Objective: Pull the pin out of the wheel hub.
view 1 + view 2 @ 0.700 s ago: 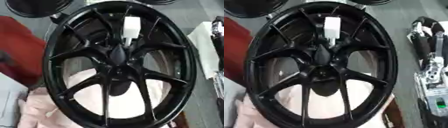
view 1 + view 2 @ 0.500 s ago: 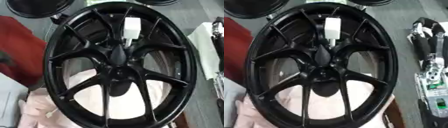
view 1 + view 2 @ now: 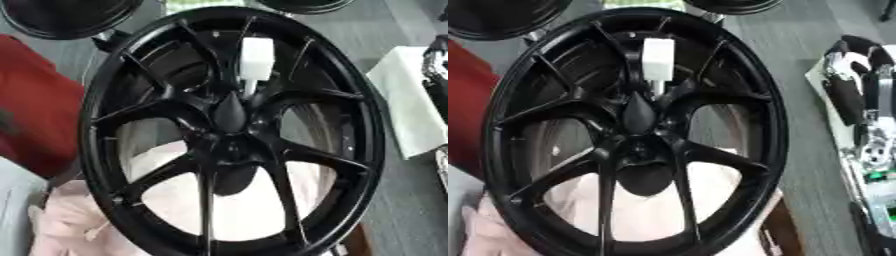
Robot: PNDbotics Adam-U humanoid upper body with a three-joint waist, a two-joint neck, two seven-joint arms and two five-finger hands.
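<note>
1. At the centre of both eye views lies a glossy black alloy wheel (image 3: 232, 135), its split spokes fanning out from the wheel hub (image 3: 229, 116).
2. From the hub toward 12 o'clock stands the pin (image 3: 255, 60): a white block-shaped head on a thin pale shank that runs down into the hub between two spokes.
3. Only my right hand shows, at the right edge, its fingers spread wide; nothing touches the pin.
4. Under the wheel at 6 o'clock lies a pale pink cloth (image 3: 79, 230); a red fabric (image 3: 39, 110) lies at 9 o'clock. At 3 o'clock in the right eye view, my black and silver right hand is over a white sheet (image 3: 407, 100).
5. Risks, as I judge them: the head is smooth and boxy, so fingers could slip off; a sideways pull could jam or bend the thin shank; the wheel, resting on soft cloth, could shift under the tug.
6. No brand, label or writing is readable.
</note>
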